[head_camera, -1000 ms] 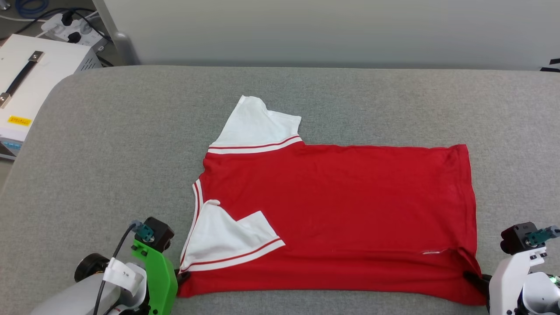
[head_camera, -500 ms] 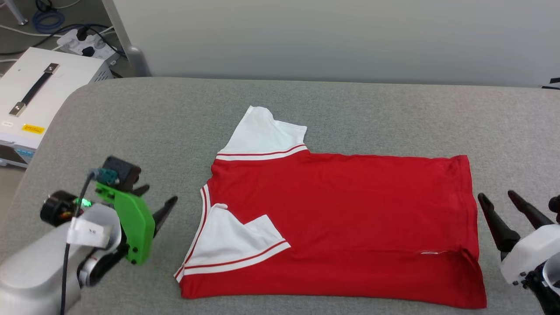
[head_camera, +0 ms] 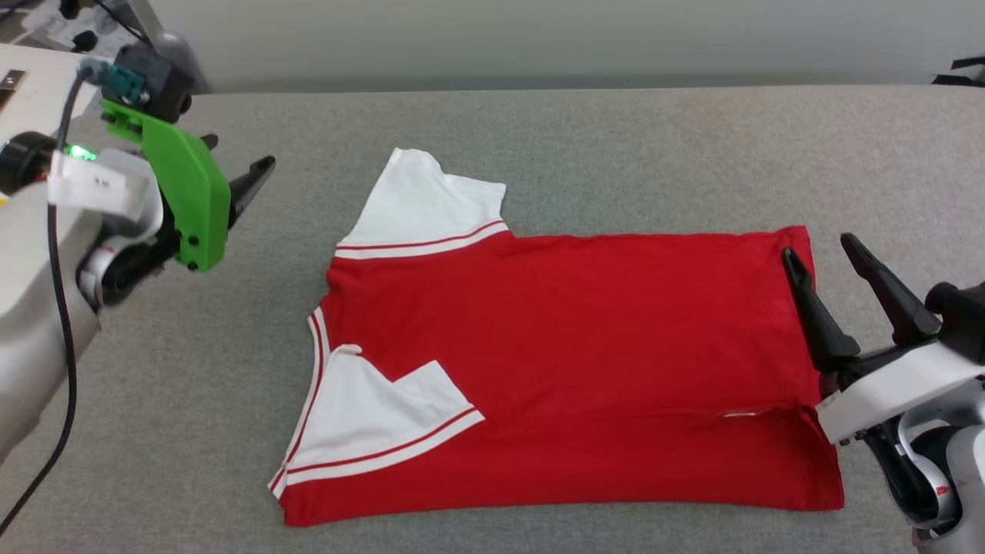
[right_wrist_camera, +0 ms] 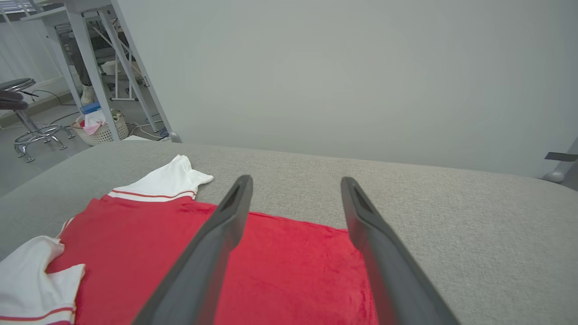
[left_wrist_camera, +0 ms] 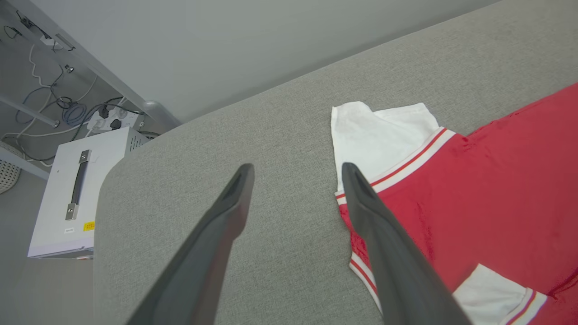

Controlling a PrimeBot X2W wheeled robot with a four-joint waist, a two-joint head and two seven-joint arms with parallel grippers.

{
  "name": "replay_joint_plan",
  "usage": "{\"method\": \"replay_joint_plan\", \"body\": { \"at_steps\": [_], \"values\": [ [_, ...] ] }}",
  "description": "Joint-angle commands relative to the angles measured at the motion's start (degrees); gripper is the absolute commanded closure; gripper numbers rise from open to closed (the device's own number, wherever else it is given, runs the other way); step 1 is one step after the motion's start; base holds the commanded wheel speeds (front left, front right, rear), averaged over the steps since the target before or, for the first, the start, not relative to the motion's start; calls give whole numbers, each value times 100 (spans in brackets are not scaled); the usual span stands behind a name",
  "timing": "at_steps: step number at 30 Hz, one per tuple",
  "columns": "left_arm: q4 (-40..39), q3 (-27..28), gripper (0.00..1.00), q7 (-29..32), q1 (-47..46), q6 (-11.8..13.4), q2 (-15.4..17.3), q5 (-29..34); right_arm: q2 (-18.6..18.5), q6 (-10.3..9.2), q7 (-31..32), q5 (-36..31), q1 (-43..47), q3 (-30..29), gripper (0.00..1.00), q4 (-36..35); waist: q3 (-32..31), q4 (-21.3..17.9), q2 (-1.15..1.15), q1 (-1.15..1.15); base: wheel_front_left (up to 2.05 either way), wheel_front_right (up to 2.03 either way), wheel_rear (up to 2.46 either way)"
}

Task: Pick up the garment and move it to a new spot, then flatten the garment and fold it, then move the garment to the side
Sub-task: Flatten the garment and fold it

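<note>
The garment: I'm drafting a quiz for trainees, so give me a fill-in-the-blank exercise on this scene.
The garment has a body coloured ____.
Its short sleeves are ____.
The left hand and the right hand both have jaws ____, holding nothing.
Missing words: red; white; open.

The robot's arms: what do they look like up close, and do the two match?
The left gripper and right gripper each end in two long, dark, tapering fingers. The left wrist carries a bright green plate, a black cable and a white label; the right wrist has a white shell.
</note>
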Motion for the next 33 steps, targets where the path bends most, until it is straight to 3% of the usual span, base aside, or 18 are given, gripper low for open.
{"method": "replay_joint_plan", "body": {
  "at_steps": [1,7,16,25,32,33],
  "values": [
    [106,34,0,184,-239,-47,-115,-128,17,-4,19,-45,-145,56,0,-97,536,-381,0,0,0,0,0],
    [616,49,0,1116,-930,-119,-375,-454,13,-4,65,-35,-357,241,0,-277,1099,-632,0,0,0,0,0],
    [1327,-16,0,2013,-1886,-93,-790,-461,23,-4,18,-37,-803,441,0,-337,1871,-846,0,0,0,0,0],
    [1808,-227,0,2223,-2239,-158,-1082,-319,13,-4,-88,-41,-1171,598,0,-315,2375,-971,0,0,0,0,0],
    [2025,-564,0,2494,-2006,-201,-1103,-285,-31,-4,-202,11,-1264,627,0,-163,2435,-1026,0,0,0,0,0],
    [2037,-590,42,2516,-1977,-204,-1098,-298,-28,-4,-214,13,-1269,613,0,-151,2429,-1027,0,0,0,0,0]
  ]
}}
